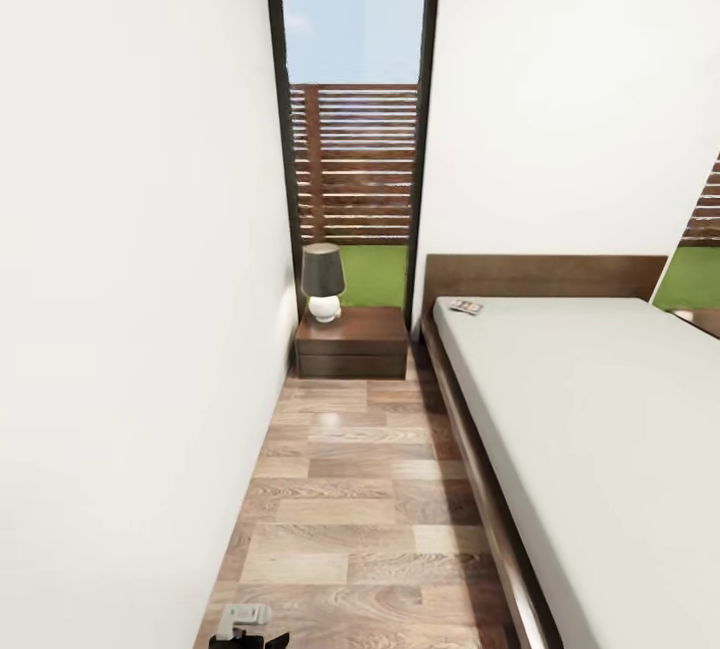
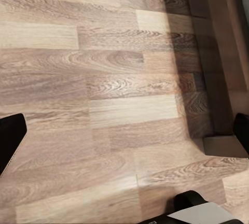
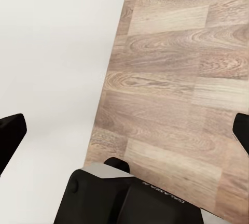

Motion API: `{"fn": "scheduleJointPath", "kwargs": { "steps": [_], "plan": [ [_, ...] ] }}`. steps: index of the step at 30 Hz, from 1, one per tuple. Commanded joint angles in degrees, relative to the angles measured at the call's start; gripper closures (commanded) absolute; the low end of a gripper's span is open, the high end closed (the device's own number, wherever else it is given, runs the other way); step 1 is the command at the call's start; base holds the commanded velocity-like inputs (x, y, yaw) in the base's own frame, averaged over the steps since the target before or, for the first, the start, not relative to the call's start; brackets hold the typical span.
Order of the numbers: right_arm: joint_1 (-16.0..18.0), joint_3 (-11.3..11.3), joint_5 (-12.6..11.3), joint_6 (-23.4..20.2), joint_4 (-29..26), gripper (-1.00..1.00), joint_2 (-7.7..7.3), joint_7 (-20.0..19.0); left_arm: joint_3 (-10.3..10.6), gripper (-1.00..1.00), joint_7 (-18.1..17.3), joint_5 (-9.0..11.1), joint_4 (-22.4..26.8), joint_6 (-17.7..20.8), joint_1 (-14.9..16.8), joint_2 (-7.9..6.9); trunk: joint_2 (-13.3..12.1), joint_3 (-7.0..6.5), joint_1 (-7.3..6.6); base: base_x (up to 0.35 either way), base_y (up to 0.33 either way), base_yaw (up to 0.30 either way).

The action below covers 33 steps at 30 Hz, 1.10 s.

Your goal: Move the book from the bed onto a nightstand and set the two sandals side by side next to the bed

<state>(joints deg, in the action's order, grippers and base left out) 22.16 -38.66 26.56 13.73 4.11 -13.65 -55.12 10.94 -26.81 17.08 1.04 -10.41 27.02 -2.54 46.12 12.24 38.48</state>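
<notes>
The book (image 1: 465,306) lies flat on the pale-grey mattress of the bed (image 1: 590,419), in the corner near the dark wooden headboard. Just left of that corner a low brown nightstand (image 1: 352,341) stands against the window wall. My left gripper (image 2: 126,138) is open over the plank floor, with nothing between its fingers and the bed (image 2: 220,53) frame at one side. My right gripper (image 3: 126,133) is also open and empty, over the floor where it meets the white wall.
A lamp (image 1: 322,281) with a dark shade stands on the nightstand's left part. A narrow floor aisle (image 1: 350,499) runs between the white wall (image 1: 130,329) and the bed frame. A tall dark-framed window (image 1: 352,119) is behind the nightstand. Part of my arm (image 1: 245,624) shows low down.
</notes>
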Motion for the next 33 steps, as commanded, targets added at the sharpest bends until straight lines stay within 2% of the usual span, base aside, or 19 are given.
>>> {"fn": "scheduleJointPath", "kwargs": {
  "steps": [1, 27, 33],
  "plan": [
    [0.1, -0.5, 0.5, 0.3, 0.2, -1.0, -0.06, 0.0, 0.5, -1.0, -0.2, 0.5, -0.1, -0.2, 0.1, -0.01, 0.1, 0.08, 0.04, 0.332, 0.0, 0.0],
    [0.1, -0.5, 0.5, 0.3, 0.2, -1.0, -0.09, 0.0, 0.5, -1.0, -0.2, 0.5, -0.1, -0.2, 0.1, -0.01, 0.1, 0.08, 0.04, 0.332, 0.0, 0.0],
    [0.1, -0.5, 0.5, 0.3, 0.2, -1.0, -0.08, 0.0, 0.5, -1.0, -0.2, 0.5, -0.1, -0.2, 0.1, -0.01, 0.1, 0.08, 0.04, 0.332, 0.0, -0.114]
  ]
}}
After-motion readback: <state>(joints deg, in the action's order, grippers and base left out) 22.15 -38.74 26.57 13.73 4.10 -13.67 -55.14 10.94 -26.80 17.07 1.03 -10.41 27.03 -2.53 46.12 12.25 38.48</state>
